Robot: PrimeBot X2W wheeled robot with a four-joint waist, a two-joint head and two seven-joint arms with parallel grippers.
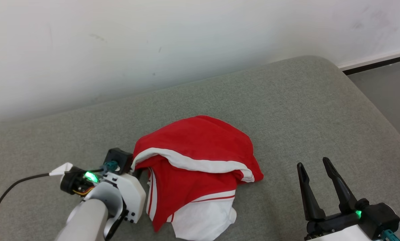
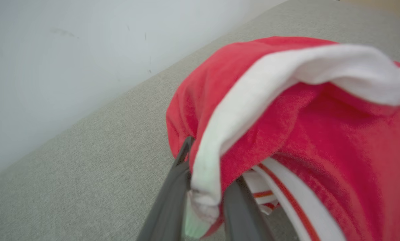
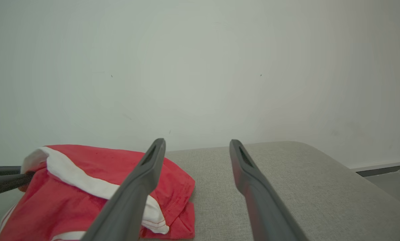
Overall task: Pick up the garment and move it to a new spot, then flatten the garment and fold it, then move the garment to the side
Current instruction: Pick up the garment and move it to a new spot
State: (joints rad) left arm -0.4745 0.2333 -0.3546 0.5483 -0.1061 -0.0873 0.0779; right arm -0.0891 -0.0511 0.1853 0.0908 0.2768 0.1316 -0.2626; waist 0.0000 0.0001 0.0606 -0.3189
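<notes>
Left tool [image 2: 210,174] straddles the white hem [image 2: 220,134] at the left edge of the garment [image 1: 200,147], crumpled on the grey cushion [image 1: 287,110]; can't tell if it's clamped. Your right tool [image 1: 313,162] is spread, well off right, so left's nearer.

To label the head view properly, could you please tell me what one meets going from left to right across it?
black cable → left gripper → garment → right gripper, all on or above the grey cushion.
</notes>
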